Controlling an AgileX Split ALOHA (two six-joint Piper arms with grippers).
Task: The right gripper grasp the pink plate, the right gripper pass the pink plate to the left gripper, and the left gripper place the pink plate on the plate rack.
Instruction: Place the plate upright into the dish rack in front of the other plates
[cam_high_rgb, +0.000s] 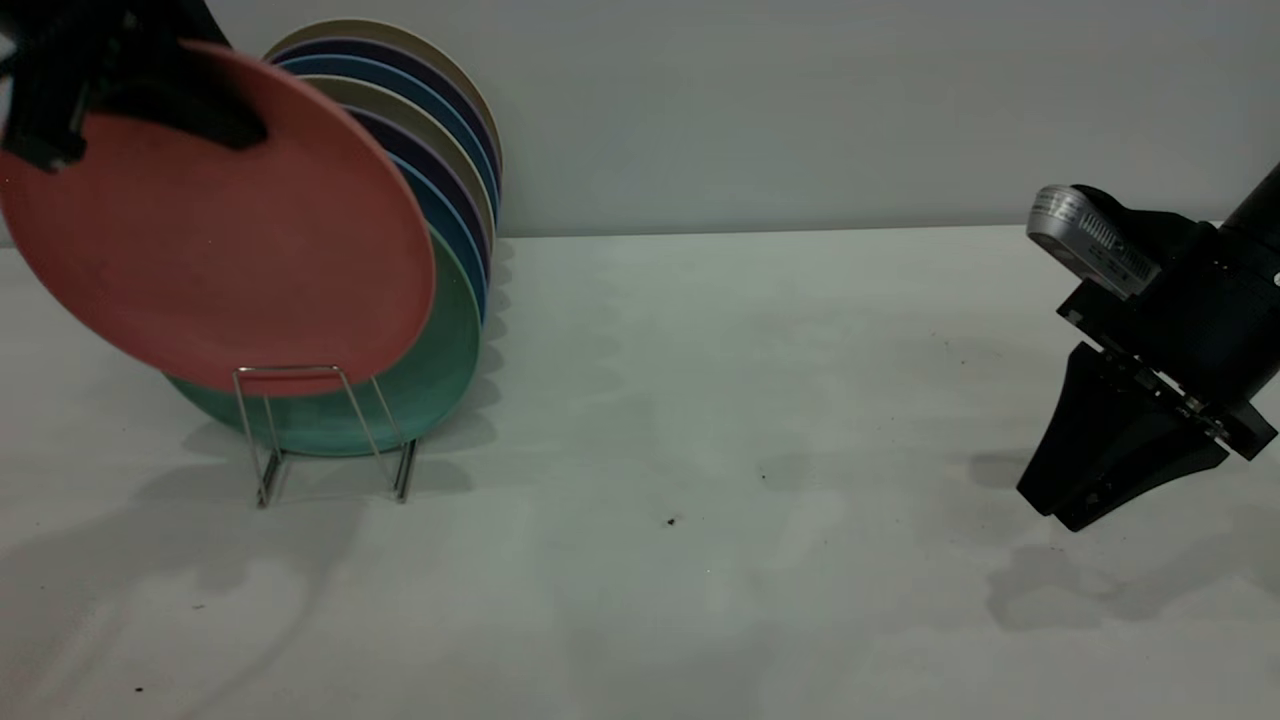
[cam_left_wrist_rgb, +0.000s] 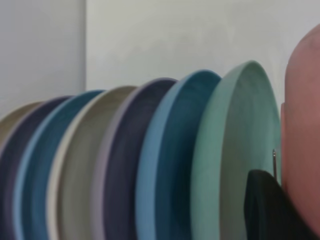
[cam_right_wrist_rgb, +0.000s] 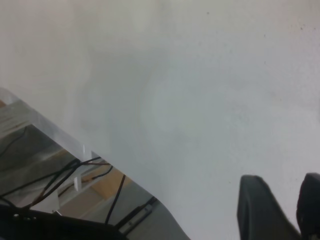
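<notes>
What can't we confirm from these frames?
- Left tool: fingertip grip on the round salmon-pink plastic plate is in sight near the exterior view's corner; left wrist view shows one finger.
- Thin silver wire plate rack: rear loops are hidden by plates.
- Right tool: nothing between its fingers in the right wrist view; finger gap unclear.

I find no text, label, brand, number or sign that I can read in any of my views. The silver camera box (cam_high_rgb: 1085, 240) on the right arm, near the table's right edge, carries ribbing and perhaps fine print, but I cannot make out a single character on it. The plates and the table surface bear no markings I can read.
</notes>
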